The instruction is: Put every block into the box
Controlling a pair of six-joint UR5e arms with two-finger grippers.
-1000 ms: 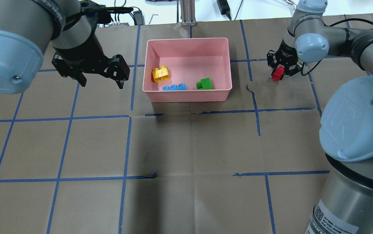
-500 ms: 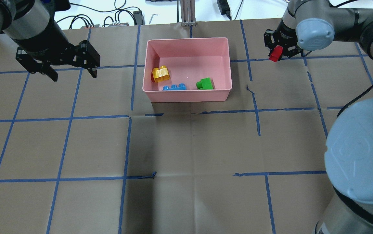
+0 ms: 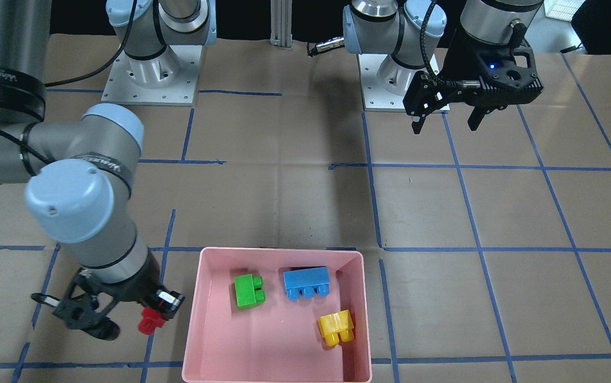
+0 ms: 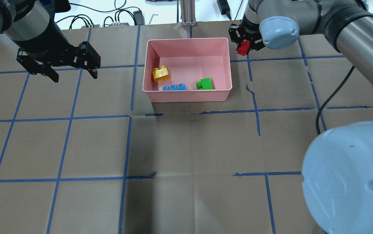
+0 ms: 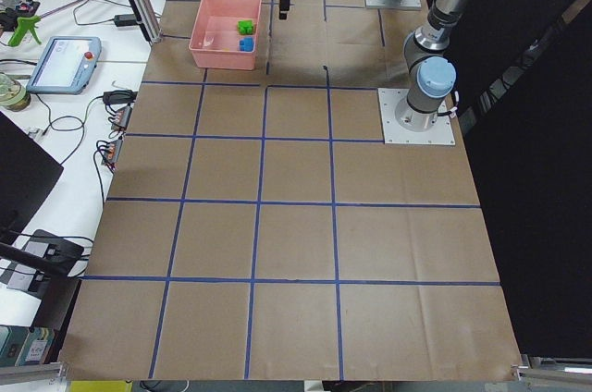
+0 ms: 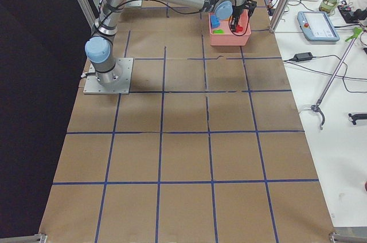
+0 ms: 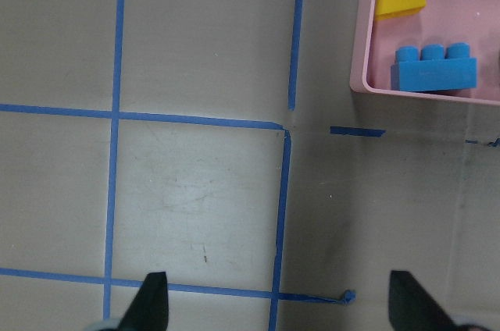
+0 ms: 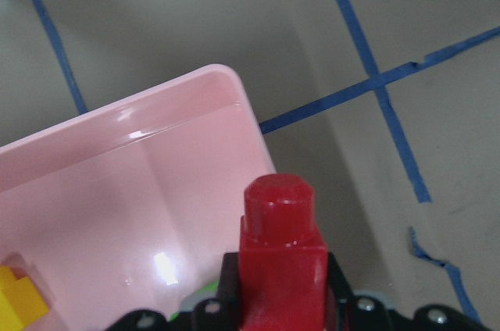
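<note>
Right end effector (image 4: pixel 243 48) is closed on the tiny red one-stud brick (image 8: pixel 281 268), pinching its sides with the stud pointing away from the wrist. In the overhead view the brick sits upper right of centre, just outside the upper right corner of the pink box (image 4: pixel 186 96). The right wrist view agrees, showing that rounded corner beside the brick rather than open floor beneath it. The brick appears to be off the surface, though how much it clears the rim I cannot tell.

Inside the box lie the yellow two-stud brick (image 4: pixel 160 74), the light-blue three-stud brick (image 4: pixel 174 87) and the green two-stud brick (image 4: pixel 204 84), all in the lower part of the box in the overhead view. Its upper half is bare.

So this looks like the final carry. To do it well:
- move toward frame left until the brick is wholly past the wall
- aim for the bare upper floor, away from the other bricks
- stay above the rim while crossing
- release low, since so small a piece may bounce out.

Left end effector (image 4: pixel 75 77) hangs open and empty at upper left, well apart from the box, over the taped brown surface (image 4: pixel 186 146).
</note>
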